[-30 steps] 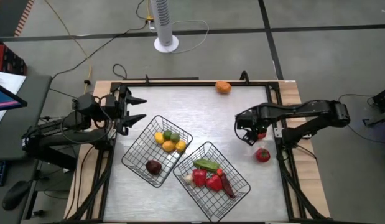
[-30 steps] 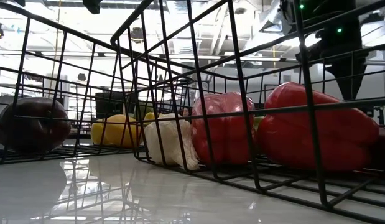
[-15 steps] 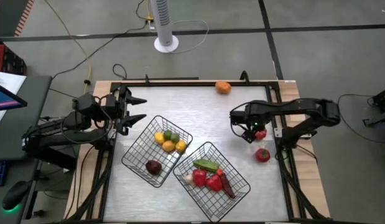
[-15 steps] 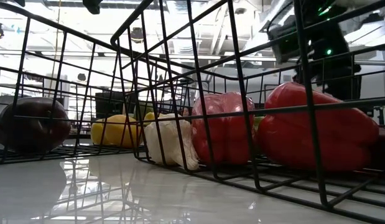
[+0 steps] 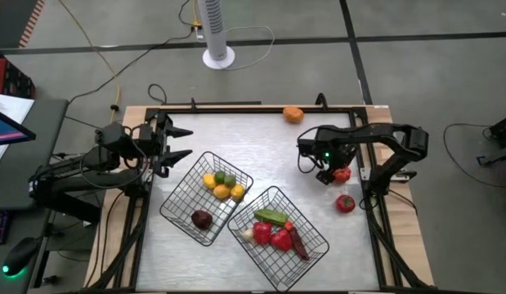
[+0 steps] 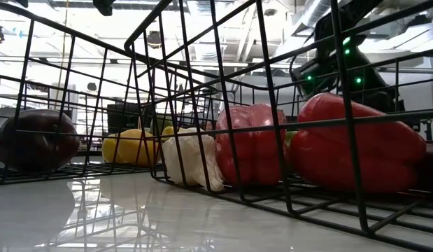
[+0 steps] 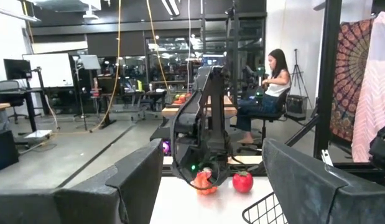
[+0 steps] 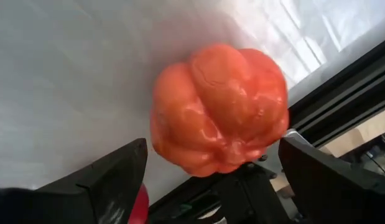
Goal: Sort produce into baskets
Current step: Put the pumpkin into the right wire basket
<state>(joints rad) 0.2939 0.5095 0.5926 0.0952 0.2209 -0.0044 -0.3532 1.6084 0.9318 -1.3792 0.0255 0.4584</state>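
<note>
Two black wire baskets stand mid-table: the left basket (image 5: 177,206) holds yellow, green and orange fruit and a dark purple one (image 5: 202,219); the right basket (image 5: 316,245) holds red peppers (image 5: 273,237), a green vegetable and a pale one. An orange-red pepper (image 8: 220,109) lies on the table near the right edge. My right gripper (image 8: 211,180) stands open over it, pointing steeply down, one finger on either side and clear of it. A red tomato (image 5: 345,203) lies just nearer, and an orange fruit (image 5: 293,114) at the far edge. My left gripper (image 5: 184,143) waits open at the far left.
A black frame rail (image 5: 365,175) runs along the table's right edge, close beside the pepper and tomato. In the low view the basket wires (image 6: 265,105) fill the foreground, with my right arm (image 6: 342,63) behind them. A seated person (image 7: 273,87) shows in the room beyond.
My right gripper has come down toward the orange-red pepper and tipped more steeply toward the table, while its arm folded in toward the table's middle. The pepper and tomato lie where they were.
</note>
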